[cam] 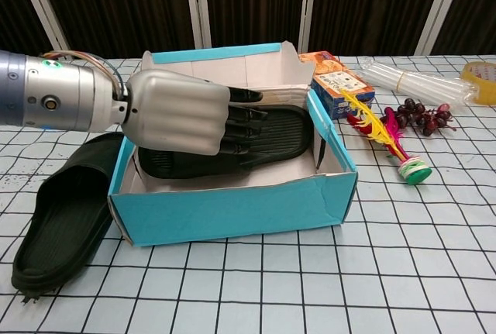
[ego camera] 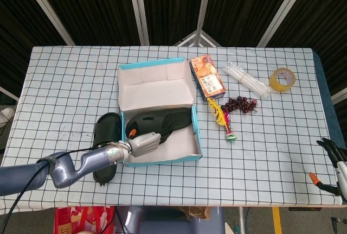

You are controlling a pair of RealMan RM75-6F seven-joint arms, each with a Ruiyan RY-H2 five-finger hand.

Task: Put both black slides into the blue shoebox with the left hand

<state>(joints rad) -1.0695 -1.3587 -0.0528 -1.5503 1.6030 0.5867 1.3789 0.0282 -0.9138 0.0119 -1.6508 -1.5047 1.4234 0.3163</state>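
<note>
In the head view the left hand (ego camera: 144, 143) reaches into the blue shoebox (ego camera: 162, 159), fingers on the slide (ego camera: 171, 119) lying inside, the other slide (ego camera: 106, 136) on the tabletop (ego camera: 65, 93) at the box's 9 o'clock; the chest view shows the fingers (cam: 246, 129) curled over that slide, grip uncertain.

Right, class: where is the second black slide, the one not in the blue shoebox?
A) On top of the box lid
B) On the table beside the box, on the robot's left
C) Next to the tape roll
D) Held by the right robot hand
B: the second slide lies on the table against the shoebox on the left side, while the left robot hand is over the first slide inside the box.
</note>
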